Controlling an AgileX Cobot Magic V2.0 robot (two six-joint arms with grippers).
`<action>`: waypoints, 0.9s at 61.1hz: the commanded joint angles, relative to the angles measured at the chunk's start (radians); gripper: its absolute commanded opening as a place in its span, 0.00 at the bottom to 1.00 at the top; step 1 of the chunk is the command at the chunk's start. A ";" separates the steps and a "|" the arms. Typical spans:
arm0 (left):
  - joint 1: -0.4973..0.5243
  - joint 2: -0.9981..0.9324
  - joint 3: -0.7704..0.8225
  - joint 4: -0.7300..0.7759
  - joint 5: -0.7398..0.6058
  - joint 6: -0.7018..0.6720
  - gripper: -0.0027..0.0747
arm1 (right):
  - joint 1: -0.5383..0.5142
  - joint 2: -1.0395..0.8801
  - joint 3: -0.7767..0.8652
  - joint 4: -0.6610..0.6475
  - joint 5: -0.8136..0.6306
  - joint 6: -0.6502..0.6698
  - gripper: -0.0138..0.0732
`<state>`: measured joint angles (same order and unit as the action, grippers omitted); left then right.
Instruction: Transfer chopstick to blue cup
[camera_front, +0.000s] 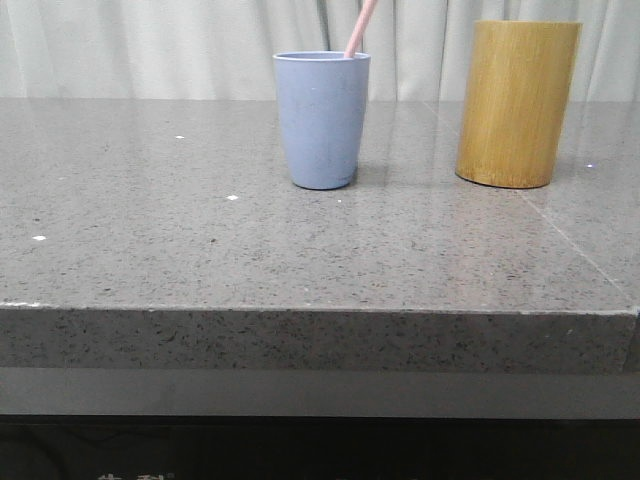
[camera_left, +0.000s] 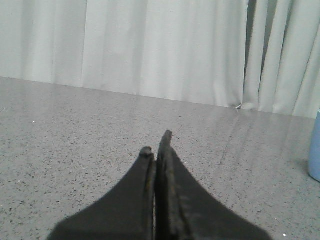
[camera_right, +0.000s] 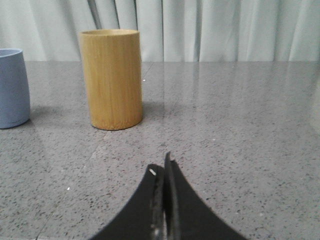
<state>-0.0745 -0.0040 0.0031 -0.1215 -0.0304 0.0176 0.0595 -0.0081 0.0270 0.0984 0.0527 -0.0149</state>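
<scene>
The blue cup (camera_front: 322, 120) stands upright at the middle back of the grey stone table. A pale pink chopstick (camera_front: 360, 28) leans out of its mouth toward the upper right; its lower part is hidden inside the cup. In the left wrist view my left gripper (camera_left: 156, 142) is shut with nothing between its fingers, low over bare table, and an edge of the blue cup (camera_left: 314, 150) shows off to one side. My right gripper (camera_right: 160, 164) is also shut and empty, well short of the blue cup (camera_right: 12, 87).
A taller yellow-brown bamboo cylinder (camera_front: 517, 103) stands to the right of the blue cup; it also rises ahead of my right gripper as the bamboo cylinder (camera_right: 111, 78). White curtains hang behind the table. The table's front edge (camera_front: 320, 310) runs across the near side.
</scene>
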 joint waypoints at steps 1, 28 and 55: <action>0.001 -0.023 0.013 0.000 -0.080 -0.007 0.01 | -0.007 -0.023 -0.004 0.005 -0.093 -0.003 0.08; 0.001 -0.023 0.013 0.000 -0.080 -0.007 0.01 | -0.015 -0.023 -0.004 0.005 -0.093 -0.003 0.08; 0.001 -0.023 0.013 0.000 -0.080 -0.007 0.01 | -0.015 -0.023 -0.004 0.005 -0.093 -0.003 0.08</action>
<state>-0.0745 -0.0040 0.0031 -0.1215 -0.0304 0.0176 0.0415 -0.0096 0.0270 0.0984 0.0452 -0.0132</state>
